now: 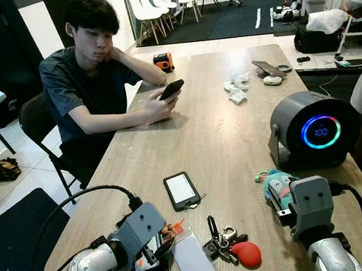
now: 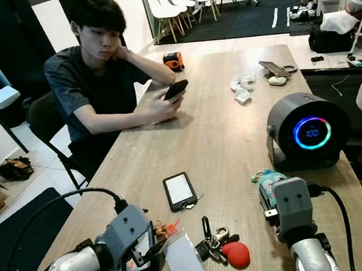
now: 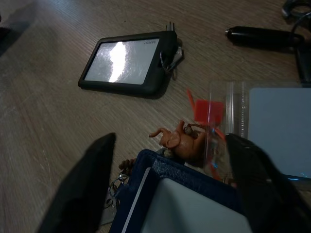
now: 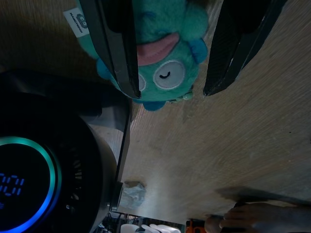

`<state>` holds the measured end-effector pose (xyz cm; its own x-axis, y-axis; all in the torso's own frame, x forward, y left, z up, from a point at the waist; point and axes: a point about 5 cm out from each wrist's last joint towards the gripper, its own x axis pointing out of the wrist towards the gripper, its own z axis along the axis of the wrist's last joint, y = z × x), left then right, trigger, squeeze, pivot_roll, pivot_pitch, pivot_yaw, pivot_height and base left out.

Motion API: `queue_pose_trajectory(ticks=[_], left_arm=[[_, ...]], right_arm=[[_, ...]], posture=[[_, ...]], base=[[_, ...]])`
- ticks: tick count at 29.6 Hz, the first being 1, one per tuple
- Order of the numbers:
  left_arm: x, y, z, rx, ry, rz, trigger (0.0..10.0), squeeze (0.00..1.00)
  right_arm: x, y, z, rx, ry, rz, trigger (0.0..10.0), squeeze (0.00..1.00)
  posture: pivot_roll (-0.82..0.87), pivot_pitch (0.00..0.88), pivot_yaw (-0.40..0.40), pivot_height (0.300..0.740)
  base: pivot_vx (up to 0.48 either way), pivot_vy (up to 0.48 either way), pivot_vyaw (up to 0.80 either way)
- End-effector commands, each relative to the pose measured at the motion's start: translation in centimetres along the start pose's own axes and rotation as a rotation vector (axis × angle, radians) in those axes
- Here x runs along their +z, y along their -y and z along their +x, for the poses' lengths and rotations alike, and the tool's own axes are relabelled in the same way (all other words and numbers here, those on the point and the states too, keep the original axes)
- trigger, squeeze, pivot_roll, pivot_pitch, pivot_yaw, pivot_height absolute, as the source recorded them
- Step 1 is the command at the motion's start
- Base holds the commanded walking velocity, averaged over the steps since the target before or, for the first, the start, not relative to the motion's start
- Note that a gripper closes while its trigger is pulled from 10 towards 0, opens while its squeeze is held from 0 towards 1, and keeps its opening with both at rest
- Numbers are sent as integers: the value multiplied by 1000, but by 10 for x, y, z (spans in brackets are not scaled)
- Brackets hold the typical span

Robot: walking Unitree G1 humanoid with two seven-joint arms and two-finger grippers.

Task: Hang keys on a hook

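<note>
Right tool (image 4: pixel 170 48) spread astride teal plush (image 4: pixel 165 58); left tool (image 3: pixel 170 189) spread over blue wallet (image 3: pixel 180 199); keys (image 1: pixel 221 239) between.

Matt light wood-grain table (image 1: pixel 221 137); fuzzy teal plush toy (image 4: pixel 167 58); glossy pale-screened device (image 3: pixel 129 63); clear shiny plastic sleeve (image 3: pixel 269 126).

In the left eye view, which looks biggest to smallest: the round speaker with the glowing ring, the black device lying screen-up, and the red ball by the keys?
1. Round speaker
2. Black device
3. Red ball, which lies nearer the camera, so truly smaller still.
</note>
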<state>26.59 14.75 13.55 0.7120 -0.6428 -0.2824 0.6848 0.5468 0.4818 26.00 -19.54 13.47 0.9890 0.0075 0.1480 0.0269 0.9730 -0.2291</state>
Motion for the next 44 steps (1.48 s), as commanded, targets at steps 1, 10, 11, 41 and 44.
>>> queue_pose_trajectory(ticks=[1, 10, 11, 41, 44], left_arm=[[-12, -4, -9, -11, -54, 19, 4549, 0], [-17, 5, -21, -89, -65, 29, 6824, 0], [-16, 5, -22, -92, -55, 5, 10000, 0], [-17, 28, -28, -170, -75, -91, 9294, 0], [-16, 29, -27, -167, -69, -93, 9176, 0]], right_arm=[[-6, -2, -3, 5, -20, 6, 10000, 0], [-6, 0, -3, 2, -22, 4, 10000, 0], [-6, 0, -3, 1, -22, 3, 10000, 0], [-9, -4, -4, 9, -34, 9, 10000, 0], [-9, -4, -3, 9, -34, 10, 10000, 0]], posture=[[-23, 130, 99, 740], [-29, 133, 99, 740], [-28, 133, 98, 740], [-19, 136, 96, 740], [-19, 136, 96, 740]], base=[[0, 0, 0], [0, 0, 0], [0, 0, 0], [0, 0, 0], [0, 0, 0]])
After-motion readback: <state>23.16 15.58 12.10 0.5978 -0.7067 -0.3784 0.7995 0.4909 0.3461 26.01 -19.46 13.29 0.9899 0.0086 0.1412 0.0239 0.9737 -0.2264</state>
